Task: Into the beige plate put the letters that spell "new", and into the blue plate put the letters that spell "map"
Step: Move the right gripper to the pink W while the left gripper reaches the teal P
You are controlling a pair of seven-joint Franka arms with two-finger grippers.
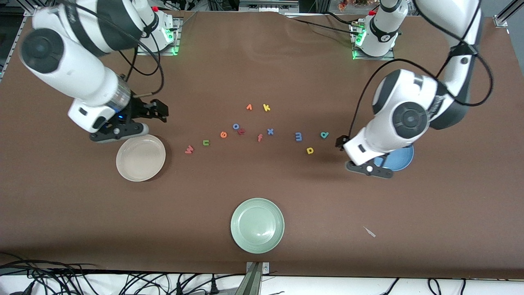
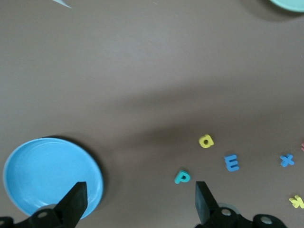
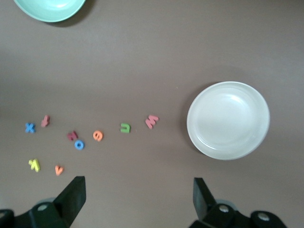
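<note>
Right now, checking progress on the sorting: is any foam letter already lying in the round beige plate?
No: the round beige plate holds nothing, and the pinkish-red foam "w" lies on the brown table beside it.

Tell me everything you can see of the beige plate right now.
The beige plate is round, shallow and cream-coloured, with a smooth glossy surface and a low raised rim. It sits flat on the brown table toward the right arm's end, with nothing in it. Nothing touches it: the pinkish-red w lies apart beside it, and the open right hand hangs above the table just off its rim.
</note>
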